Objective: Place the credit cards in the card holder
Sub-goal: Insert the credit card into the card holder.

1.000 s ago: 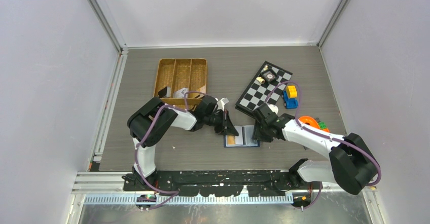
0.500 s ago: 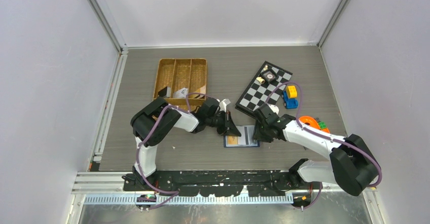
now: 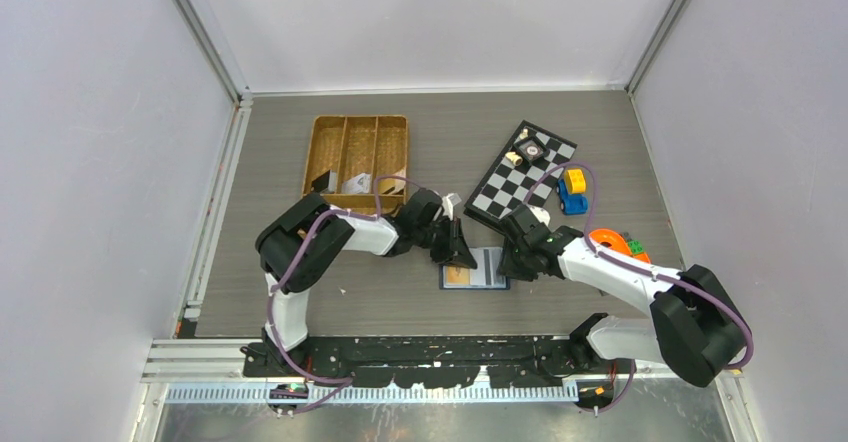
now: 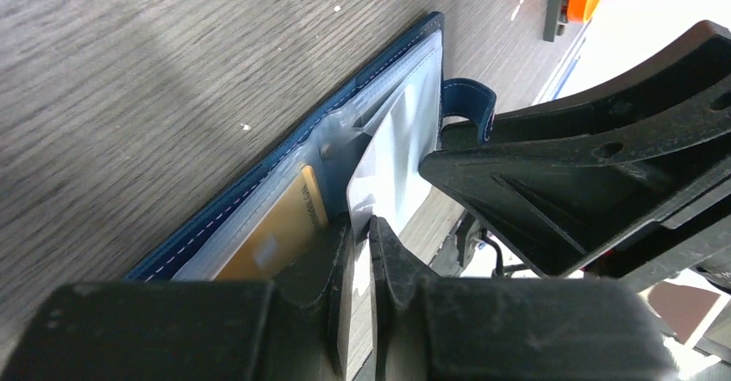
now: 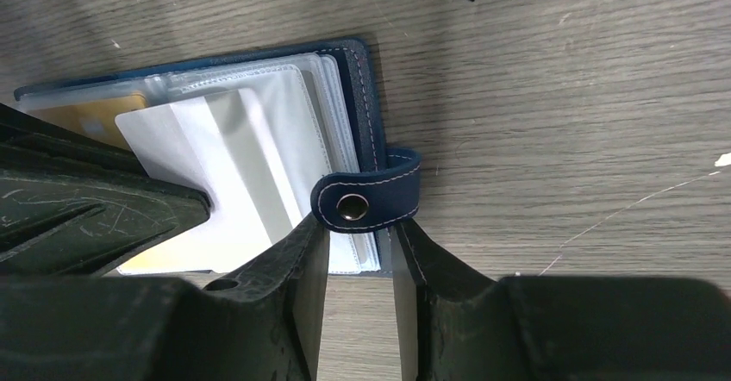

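Note:
The navy card holder (image 3: 490, 272) lies open on the table between my two grippers. An orange-tan credit card (image 4: 276, 243) sits in its left clear sleeve. My left gripper (image 4: 362, 226) is shut on the edge of a white credit card (image 4: 388, 165), whose far end lies in among the clear sleeves (image 5: 319, 114). My right gripper (image 5: 360, 239) is open, its jaws straddling the holder's right cover edge just below the snap tab (image 5: 366, 202). In the top view the left gripper (image 3: 462, 260) and the right gripper (image 3: 512, 260) flank the holder.
A brown wicker compartment tray (image 3: 357, 147) stands behind the left arm. A checkerboard (image 3: 520, 177) lies at the back right, with a blue toy car (image 3: 572, 202) and a yellow block (image 3: 574, 179) beside it. An orange toy (image 3: 608, 242) sits near the right arm.
My left gripper has moved a little to the right, carrying the white card farther over the holder. The right gripper has stayed at the holder's right edge.

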Robot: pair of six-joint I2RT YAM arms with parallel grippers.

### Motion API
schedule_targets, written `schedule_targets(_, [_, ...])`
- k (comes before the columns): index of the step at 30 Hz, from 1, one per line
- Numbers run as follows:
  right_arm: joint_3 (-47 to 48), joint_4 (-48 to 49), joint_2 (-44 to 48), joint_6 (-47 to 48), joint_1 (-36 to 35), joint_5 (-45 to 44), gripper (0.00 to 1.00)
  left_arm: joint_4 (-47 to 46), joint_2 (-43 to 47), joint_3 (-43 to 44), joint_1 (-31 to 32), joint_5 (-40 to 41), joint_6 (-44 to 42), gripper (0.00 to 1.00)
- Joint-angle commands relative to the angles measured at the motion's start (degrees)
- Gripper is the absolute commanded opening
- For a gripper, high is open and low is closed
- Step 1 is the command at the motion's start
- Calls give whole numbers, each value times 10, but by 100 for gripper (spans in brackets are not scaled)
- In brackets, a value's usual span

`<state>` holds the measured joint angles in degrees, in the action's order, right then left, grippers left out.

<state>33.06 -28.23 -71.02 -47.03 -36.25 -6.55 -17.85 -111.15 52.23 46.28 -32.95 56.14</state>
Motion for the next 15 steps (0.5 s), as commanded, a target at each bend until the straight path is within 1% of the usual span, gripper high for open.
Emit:
schedule_targets(1, [-28,9,-27,-15,-5,11,35,113,20,22,12,48,-59,14])
schedule_targets(7, [-27,9,-33,-16,-6,8,34,175,43,50,20,64,-88,26])
schedule_targets(15, [-26,9,-38,-14,-5,7,34,203,68,66,24,63,-96,37])
